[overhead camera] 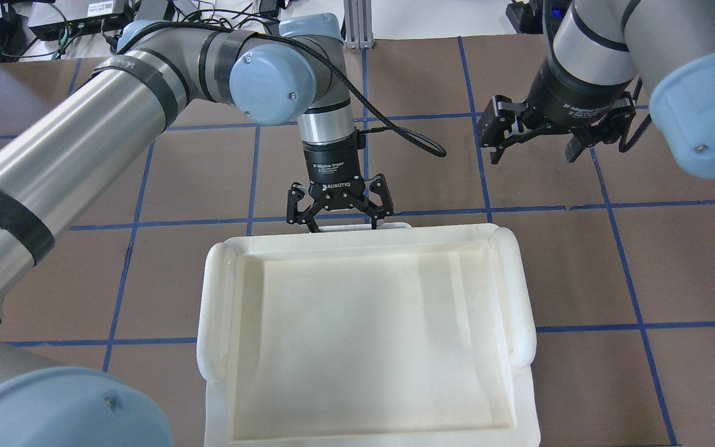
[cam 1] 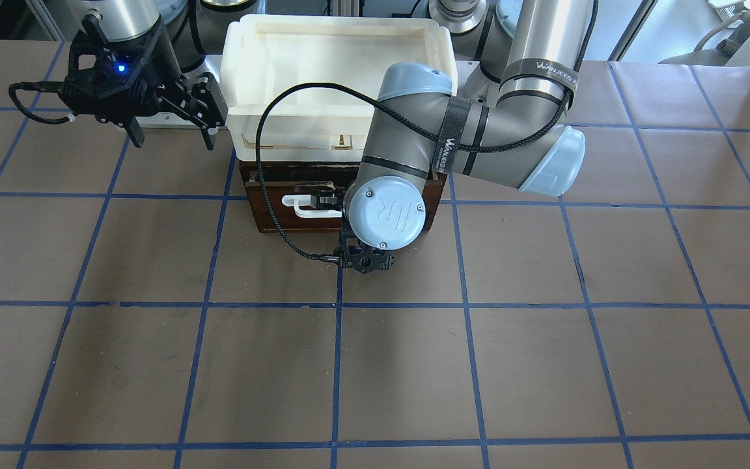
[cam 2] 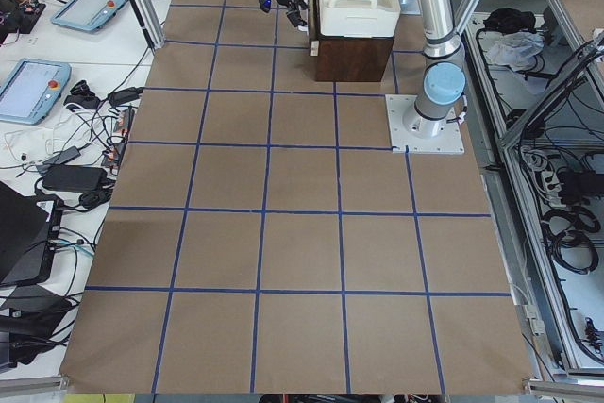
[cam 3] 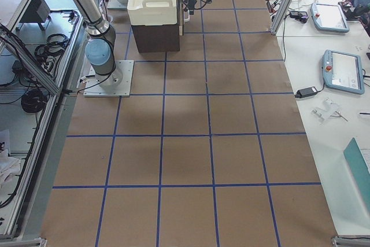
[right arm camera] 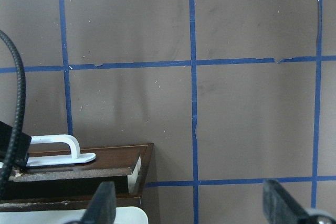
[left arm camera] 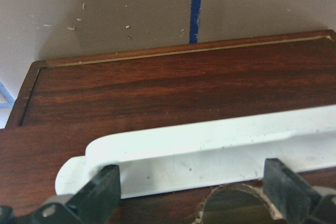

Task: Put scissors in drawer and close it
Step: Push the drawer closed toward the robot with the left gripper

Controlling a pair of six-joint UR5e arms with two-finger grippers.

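The scissors show in no view. The drawer (cam 1: pixel 271 212) has a dark brown front and a white loop handle (cam 1: pixel 298 202), and sits under the white tray. In the right wrist view the drawer (right arm camera: pixel 79 174) stands out a little from its case. My left gripper (overhead camera: pixel 340 222) is open right at the handle (left arm camera: pixel 210 148), with one finger (left arm camera: pixel 105 190) towards the handle's left end and the other further right, holding nothing. My right gripper (overhead camera: pixel 534 149) is open and empty, hovering over the table beside the drawer (cam 1: pixel 170 133).
A white plastic tray (overhead camera: pixel 221 298) sits on top of the drawer case and hides the drawer from overhead. The left arm's wrist (cam 1: pixel 414 143) hangs over the drawer front. Brown table surface with blue grid lines (cam 1: pixel 336 365) stretches in front.
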